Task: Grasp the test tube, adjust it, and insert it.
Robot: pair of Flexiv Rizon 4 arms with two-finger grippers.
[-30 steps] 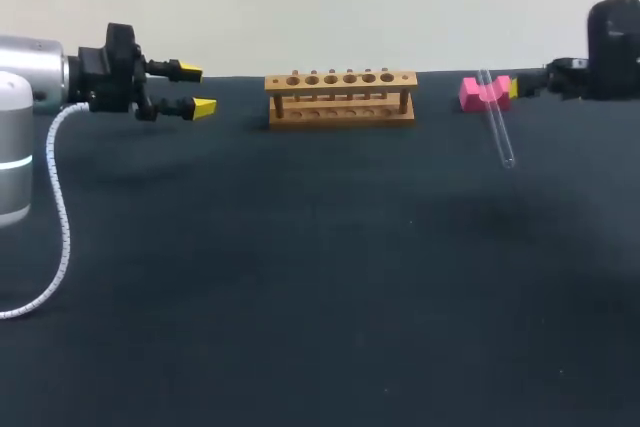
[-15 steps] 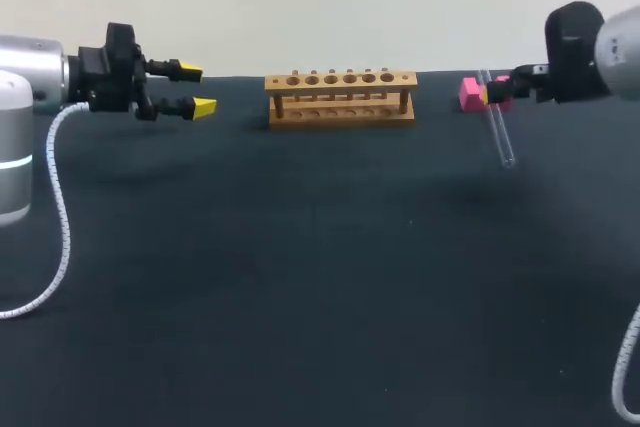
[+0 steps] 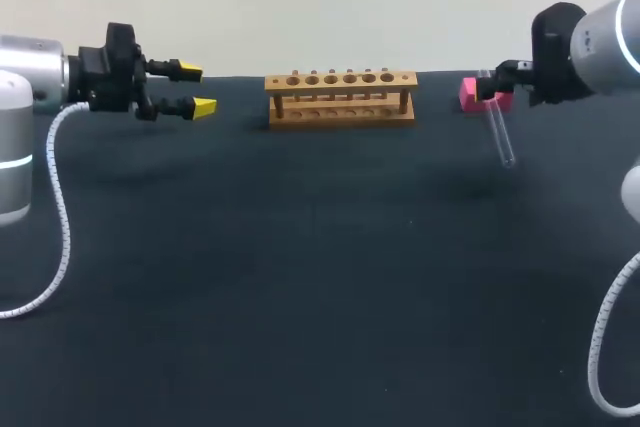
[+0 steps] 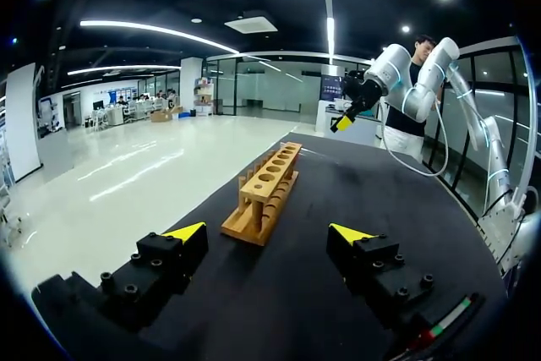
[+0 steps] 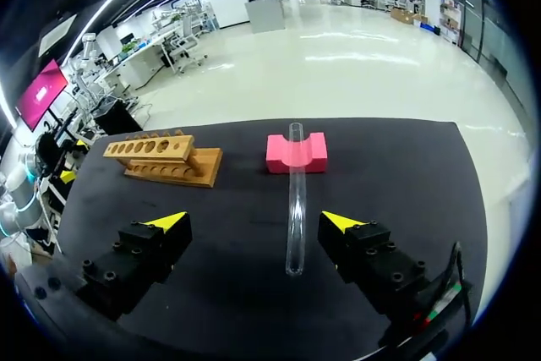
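a: where's the test tube (image 5: 294, 209)?
b: far right corner of the bench (image 3: 300, 277). one end is propped on the pink block (image 5: 297, 155), the other is down on the bench. your right jaws are wide with the tube lying between them, no contact i can see. left jaws are wide too, at the far left edge.
a: grip?
b: glass, so light, slick and probably brittle. take it mid-length, gently.

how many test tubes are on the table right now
1. The test tube lies with one end on the pink block; the wooden rack holds none.
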